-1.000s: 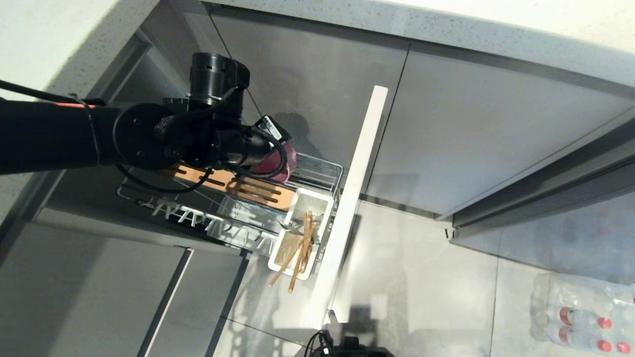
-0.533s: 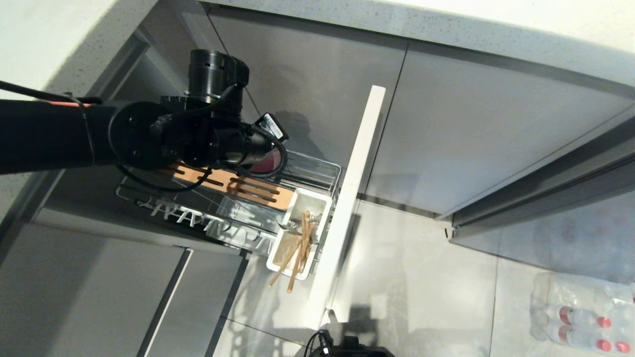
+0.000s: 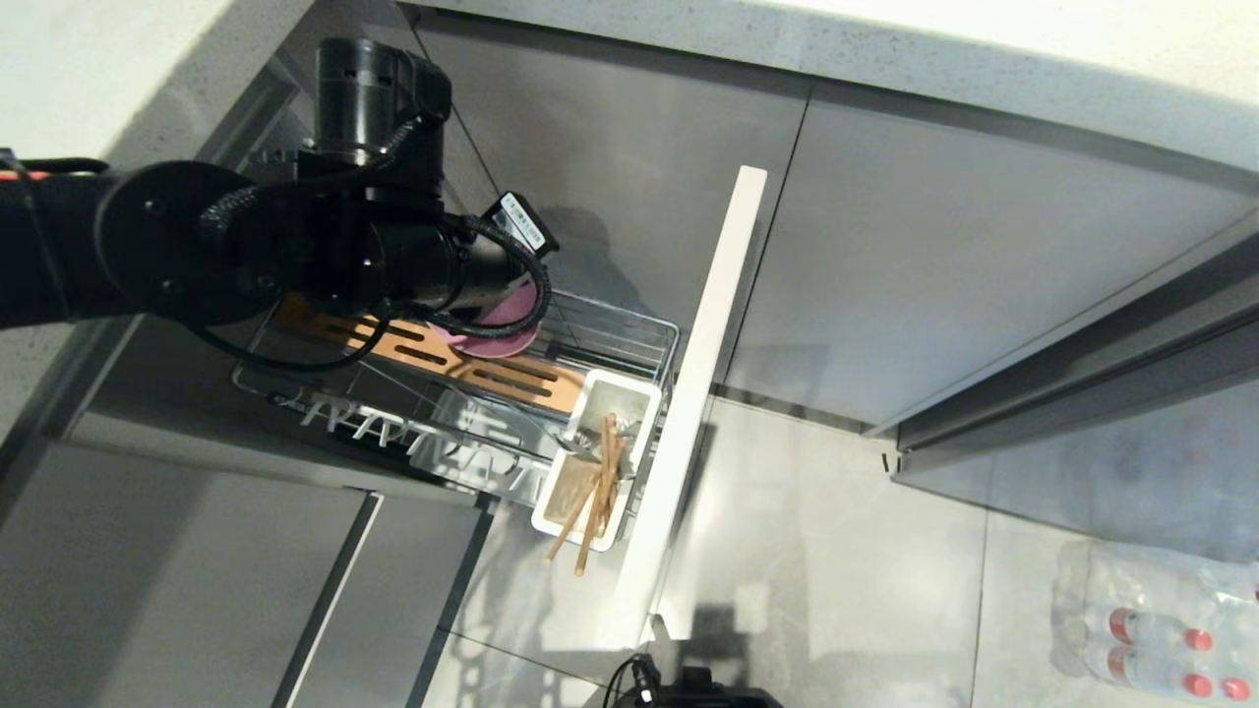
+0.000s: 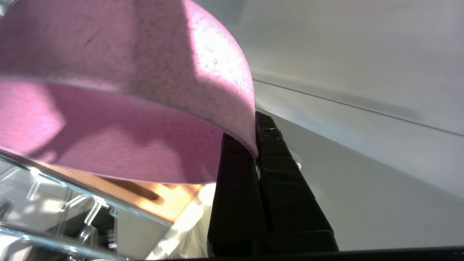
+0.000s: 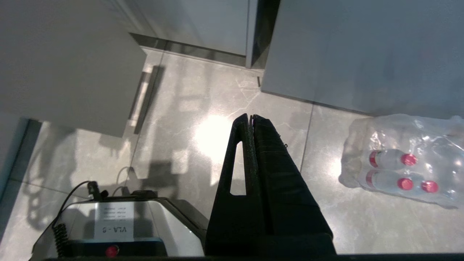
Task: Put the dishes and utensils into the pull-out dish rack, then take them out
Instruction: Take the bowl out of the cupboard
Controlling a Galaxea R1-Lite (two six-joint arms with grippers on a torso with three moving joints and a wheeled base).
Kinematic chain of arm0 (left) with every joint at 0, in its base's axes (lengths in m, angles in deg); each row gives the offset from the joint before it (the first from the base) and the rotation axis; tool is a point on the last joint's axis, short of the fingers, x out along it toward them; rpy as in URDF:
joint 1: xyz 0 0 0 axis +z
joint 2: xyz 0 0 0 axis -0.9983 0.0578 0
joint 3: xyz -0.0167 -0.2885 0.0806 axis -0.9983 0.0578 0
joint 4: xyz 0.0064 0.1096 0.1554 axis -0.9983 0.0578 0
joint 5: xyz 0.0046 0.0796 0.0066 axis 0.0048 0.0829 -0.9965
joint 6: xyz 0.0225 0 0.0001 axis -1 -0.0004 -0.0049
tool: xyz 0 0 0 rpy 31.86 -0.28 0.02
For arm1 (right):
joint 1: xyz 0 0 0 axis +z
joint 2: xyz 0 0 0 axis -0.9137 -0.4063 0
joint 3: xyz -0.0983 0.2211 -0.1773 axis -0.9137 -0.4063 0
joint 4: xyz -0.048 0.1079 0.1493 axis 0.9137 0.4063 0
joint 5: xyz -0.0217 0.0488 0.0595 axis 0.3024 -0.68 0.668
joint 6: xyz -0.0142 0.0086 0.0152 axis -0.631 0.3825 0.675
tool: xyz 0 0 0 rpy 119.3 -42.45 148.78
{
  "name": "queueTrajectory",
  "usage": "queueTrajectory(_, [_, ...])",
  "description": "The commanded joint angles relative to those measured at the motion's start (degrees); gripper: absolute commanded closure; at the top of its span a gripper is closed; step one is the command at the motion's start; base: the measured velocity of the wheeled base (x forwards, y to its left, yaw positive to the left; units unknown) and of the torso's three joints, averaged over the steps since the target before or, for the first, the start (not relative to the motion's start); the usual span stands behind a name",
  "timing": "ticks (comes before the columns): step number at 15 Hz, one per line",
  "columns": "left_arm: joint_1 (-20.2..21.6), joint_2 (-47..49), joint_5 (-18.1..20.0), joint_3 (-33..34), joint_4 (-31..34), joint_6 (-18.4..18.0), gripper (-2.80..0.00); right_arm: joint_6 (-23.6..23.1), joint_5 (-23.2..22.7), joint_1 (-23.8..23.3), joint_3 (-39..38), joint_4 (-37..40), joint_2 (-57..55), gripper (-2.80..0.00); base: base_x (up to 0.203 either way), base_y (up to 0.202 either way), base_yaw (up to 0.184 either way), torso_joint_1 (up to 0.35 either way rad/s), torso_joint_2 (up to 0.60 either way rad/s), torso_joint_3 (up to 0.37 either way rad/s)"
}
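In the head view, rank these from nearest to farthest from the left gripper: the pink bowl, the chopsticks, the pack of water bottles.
1. Pink bowl: its rim is pinched in the left gripper, above the dish rack.
2. Chopsticks: standing in the white utensil cup at the rack's front corner.
3. Pack of water bottles: on the floor, far right.

Only one text can be read: a white label (image 5: 113, 219) on the robot's base (image 5: 119, 232), above a red button (image 5: 111, 250). It appears upside down and reads about "VLA - 5". The sticker (image 3: 519, 221) on the left arm is not legible.
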Motion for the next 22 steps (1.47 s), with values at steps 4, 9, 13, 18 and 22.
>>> queueTrajectory(4, [-5.6,-13.6,0.0,2.4,0.2,0.0,0.00,0.0,0.0,0.0,0.0,0.0,0.0,0.00,0.000,0.000,0.000,0.000,0.00,0.000])
queueTrajectory(9, [-11.8,-27.3,-0.2,4.0,0.9,-3.7,0.00,0.0,0.0,0.0,0.0,-0.1,0.0,0.00,0.000,0.000,0.000,0.000,0.00,0.000])
queueTrajectory(13, [-11.6,-36.8,0.2,4.1,1.0,-13.2,0.00,0.0,0.0,0.0,0.0,-0.1,0.0,0.00,0.000,0.000,0.000,0.000,0.00,0.000])
queueTrajectory(18, [4.6,-42.6,2.4,3.3,2.2,-23.4,0.00,0.0,0.0,0.0,0.0,0.0,0.0,0.00,0.000,0.000,0.000,0.000,0.00,0.000])
queueTrajectory(22, [21.8,-46.2,6.5,-0.3,10.3,-28.6,0.00,0.1,0.0,0.0,0.0,0.0,-0.1,0.00,0.000,0.000,0.000,0.000,0.00,0.000])
